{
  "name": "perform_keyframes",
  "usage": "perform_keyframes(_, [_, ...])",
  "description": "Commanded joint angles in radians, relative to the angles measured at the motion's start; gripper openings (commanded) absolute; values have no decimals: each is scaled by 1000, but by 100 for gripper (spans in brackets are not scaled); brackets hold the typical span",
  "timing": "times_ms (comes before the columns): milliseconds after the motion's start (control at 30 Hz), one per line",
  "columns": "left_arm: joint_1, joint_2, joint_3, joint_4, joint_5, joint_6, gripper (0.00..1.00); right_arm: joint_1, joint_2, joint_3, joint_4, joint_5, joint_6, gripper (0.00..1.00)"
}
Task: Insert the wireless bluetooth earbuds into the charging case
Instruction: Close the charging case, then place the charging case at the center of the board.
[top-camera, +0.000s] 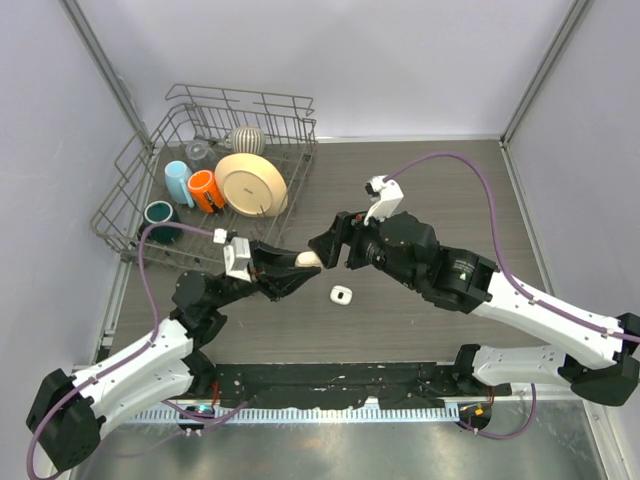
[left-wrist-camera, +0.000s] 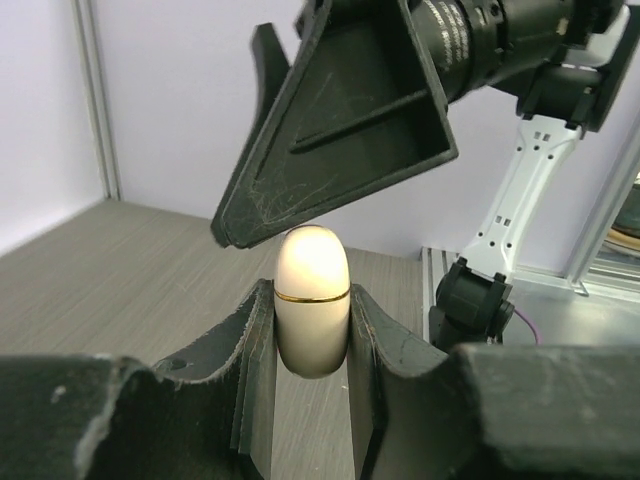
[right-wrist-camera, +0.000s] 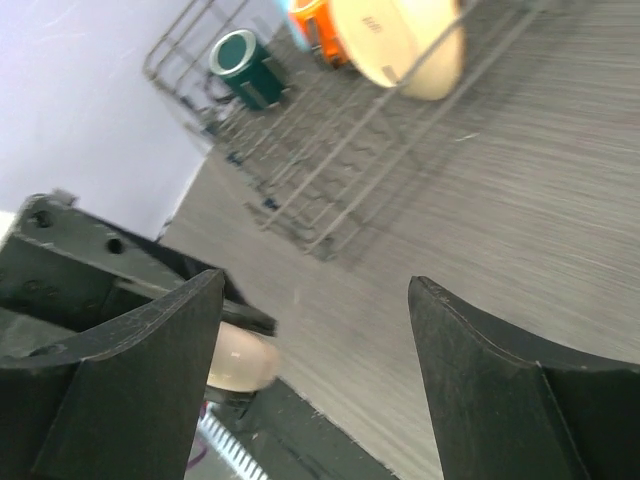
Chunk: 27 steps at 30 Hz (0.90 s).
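Held in the air between the two arms: the charging case (left-wrist-camera: 312, 300), a cream oval capsule with a thin gold line around the seam, closed as far as can be seen. Gripped at the lower half by the left hand (top-camera: 297, 266), shut firmly on both sides. Facing it, the right hand (top-camera: 330, 243), spread wide and holding nothing, with one finger just above the top of the case.

Probably the step of opening the lid, not yet done. Calls next for a careful close on the upper cap only, keeping the lower half steady.

Lying on the desk (top-camera: 420, 200) near the hands, a small white piece (top-camera: 341, 294), perhaps one of the earbuds; too small to tell.

Grey-brown wood pattern on the desk. At far left a wire dish rack (top-camera: 150, 180) with a cream plate (top-camera: 250, 184) and coloured cups (top-camera: 204, 190). Pale walls around.
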Motion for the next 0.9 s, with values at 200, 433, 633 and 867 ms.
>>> perform_keyframes(200, [-2, 49, 223, -575, -72, -4, 0, -11, -221, -135, -99, 541, 162, 85])
perform_keyframes(433, [-4, 306, 482, -938, -104, -153, 0, -16, -239, -118, -274, 678, 300, 85])
perform_keyframes(633, [-68, 544, 631, -1080, -126, -161, 0, -16, -293, -146, -319, 721, 361, 85])
perform_keyframes(867, [-146, 763, 746, -1100, -123, -208, 0, -16, -379, -192, -331, 750, 409, 85])
